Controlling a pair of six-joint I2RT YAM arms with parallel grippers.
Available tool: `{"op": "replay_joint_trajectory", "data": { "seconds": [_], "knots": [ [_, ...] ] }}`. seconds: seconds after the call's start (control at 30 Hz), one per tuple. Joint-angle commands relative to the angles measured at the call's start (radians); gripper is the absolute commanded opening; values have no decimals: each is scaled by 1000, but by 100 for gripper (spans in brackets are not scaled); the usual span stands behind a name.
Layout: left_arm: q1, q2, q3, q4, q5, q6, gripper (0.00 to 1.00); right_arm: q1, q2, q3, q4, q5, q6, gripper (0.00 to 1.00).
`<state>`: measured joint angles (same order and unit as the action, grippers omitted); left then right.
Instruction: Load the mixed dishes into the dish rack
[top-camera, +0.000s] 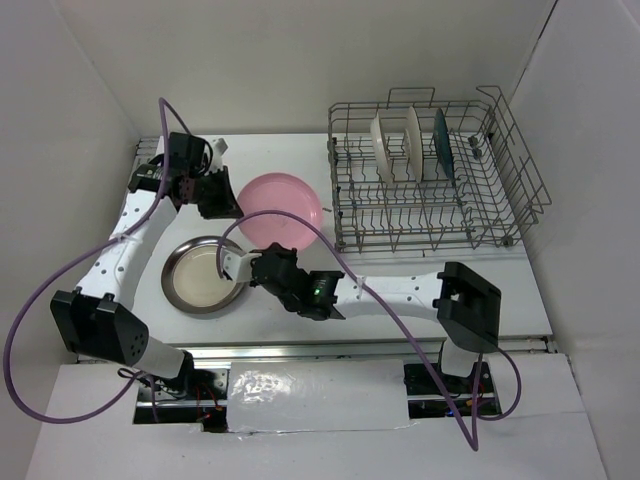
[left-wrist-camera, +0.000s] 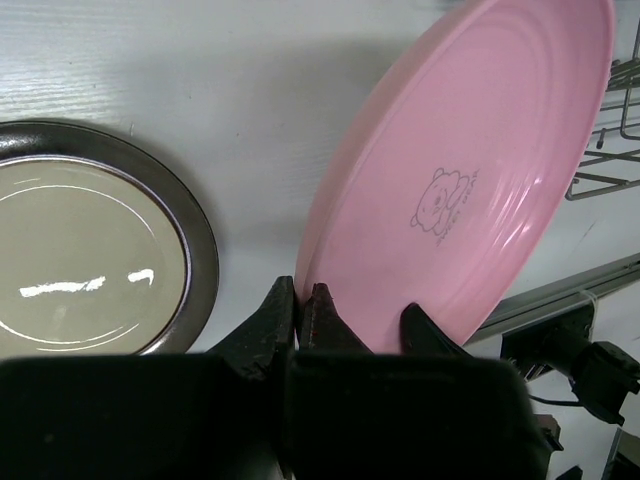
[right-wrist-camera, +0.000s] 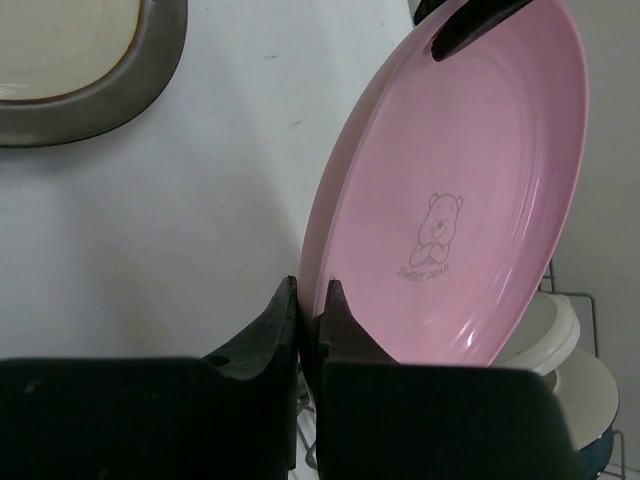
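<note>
Beside the brown-rimmed plate (top-camera: 195, 280), left tool (left-wrist-camera: 305, 300) and right tool (right-wrist-camera: 308, 300) both clench the pink plate (top-camera: 285, 205).

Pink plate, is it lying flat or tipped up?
Nearly flat. The pink plate leans only slightly, its rim pinched by the left gripper and the right gripper.

Left half of the table (top-camera: 290, 150) is pretty jammed up. The pink plate (top-camera: 283, 208) hangs in the middle, pinched at its rim by the left gripper (left-wrist-camera: 300, 300) on the far-left side and by the right gripper (right-wrist-camera: 310, 297) on the near side. The brown-rimmed plate (top-camera: 203, 273) lies flat just beside it.

There's only a thin strip of bare table between the pink plate and the dish rack (top-camera: 520, 190). The right arm (top-camera: 395, 290) stretches low across the front.

In the rack, three plates (top-camera: 412, 140) stand upright along the back. Its front tine rows and right end are open from above.
</note>
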<state>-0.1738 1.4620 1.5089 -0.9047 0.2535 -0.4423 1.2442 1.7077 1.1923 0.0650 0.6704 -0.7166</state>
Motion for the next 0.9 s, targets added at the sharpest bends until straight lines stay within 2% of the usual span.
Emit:
{"op": "replay_joint_trajectory", "data": {
  "seconds": [0.0, 0.17, 0.2, 0.27, 0.3, 0.37, 0.4, 0.43, 0.5, 0.63, 0.77, 0.87],
  "knots": [
    [10, -42, -22, 0, 39, 47, 0, -19, -39, 64, 99, 43, 59, 0],
    [26, -66, -49, 44, 104, 50, 1, 0, -54, 56, 87, 28, 60, 0],
    [34, -66, -50, 47, 115, 51, 18, 1, -56, 52, 87, 24, 59, 0],
    [42, -66, -50, 47, 144, 56, 40, 7, -63, 47, 88, 18, 65, 0],
    [46, -68, -50, 53, 153, 57, 56, 8, -66, 46, 87, 14, 71, 0],
    [53, -71, -50, 56, 171, 59, 74, 8, -76, 46, 79, 5, 77, 0],
    [57, -74, -52, 56, 174, 59, 88, 11, -83, 47, 78, 3, 80, 0],
    [62, -77, -50, 62, 179, 57, 92, 11, -92, 49, 69, -8, 86, 0],
    [79, -78, -32, 55, 182, 54, 99, 9, -103, 58, 65, -12, 94, 0],
    [144, -100, 19, 47, 184, 34, 99, 11, -143, 81, 32, -61, 114, 0],
    [259, -140, 80, 70, 250, 40, 99, 8, -152, 127, -7, -123, 129, 0],
    [296, -164, 132, 87, 300, 11, 99, -9, -149, 167, -33, -169, 158, 0]
  ]
}}
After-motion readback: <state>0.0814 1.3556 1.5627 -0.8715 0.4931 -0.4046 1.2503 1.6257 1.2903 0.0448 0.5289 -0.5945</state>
